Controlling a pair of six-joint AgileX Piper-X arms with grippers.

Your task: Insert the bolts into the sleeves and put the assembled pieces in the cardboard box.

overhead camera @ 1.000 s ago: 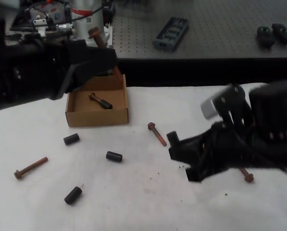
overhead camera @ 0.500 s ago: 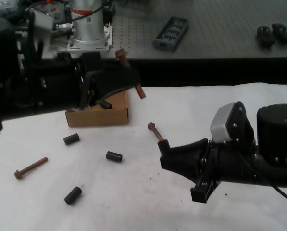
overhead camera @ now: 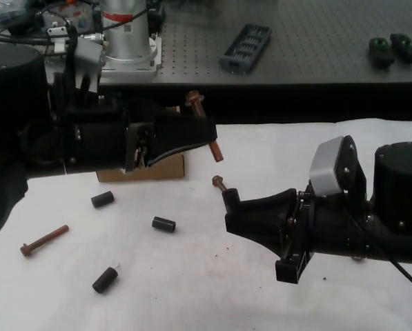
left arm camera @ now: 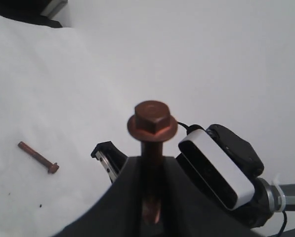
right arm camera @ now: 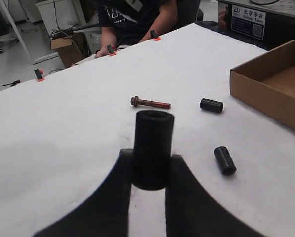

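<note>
Right gripper (right arm camera: 152,159) is pinched shut around a short black plastic sleeve (right arm camera: 153,143). It holds the sleeve up over the white cloth (overhead camera: 192,289), and the open end of the sleeve sticks out past the fingers. Three loose black sleeves lie on the cloth: the nearest sleeve (overhead camera: 104,279), the middle sleeve (overhead camera: 163,223) and the far sleeve (overhead camera: 102,199). A long copper-coloured metal bolt (overhead camera: 44,239) lies flat on the left side. A second bolt (overhead camera: 219,183) peeks out just behind the right gripper. Farther back sits the brown cardboard box (overhead camera: 161,169), mostly hidden by the left arm. Left gripper (left arm camera: 152,168) squeezes a third copper bolt (left arm camera: 152,123) by its shaft, head up and a bit tilted. This bolt is in the air beside the box, apart from the held sleeve. Far behind is a grey metal bench with little holes (overhead camera: 316,41).
</note>
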